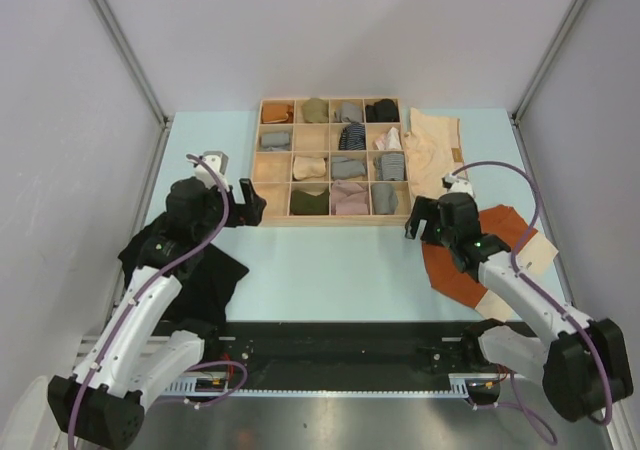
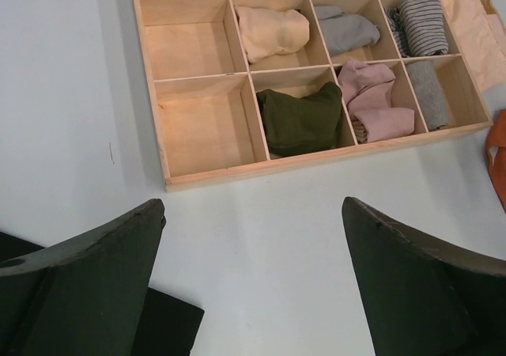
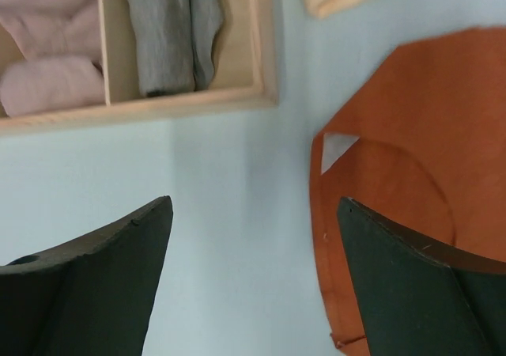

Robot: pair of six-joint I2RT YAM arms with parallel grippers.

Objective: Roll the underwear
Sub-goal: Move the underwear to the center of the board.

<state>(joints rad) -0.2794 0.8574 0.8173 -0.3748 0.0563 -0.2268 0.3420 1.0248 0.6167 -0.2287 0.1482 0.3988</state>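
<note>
The rust-orange underwear [image 1: 462,268] lies flat at the right, partly under my right arm; it also shows in the right wrist view [image 3: 411,126]. The black underwear [image 1: 200,275] lies crumpled at the left under my left arm; one corner [image 2: 168,328] shows in the left wrist view. The pale cream underwear [image 1: 435,150] lies flat to the right of the wooden tray [image 1: 330,219]. My left gripper [image 1: 250,202] is open and empty above bare table near the tray's front left corner. My right gripper [image 1: 418,225] is open and empty at the orange underwear's left edge.
The wooden tray's front rim [image 2: 316,157] shows in the left wrist view, with compartments of small grey, olive, pink and striped bundles; two front left compartments are bare. A cream cloth [image 1: 538,257] sticks out under the orange underwear. Grey walls enclose the table.
</note>
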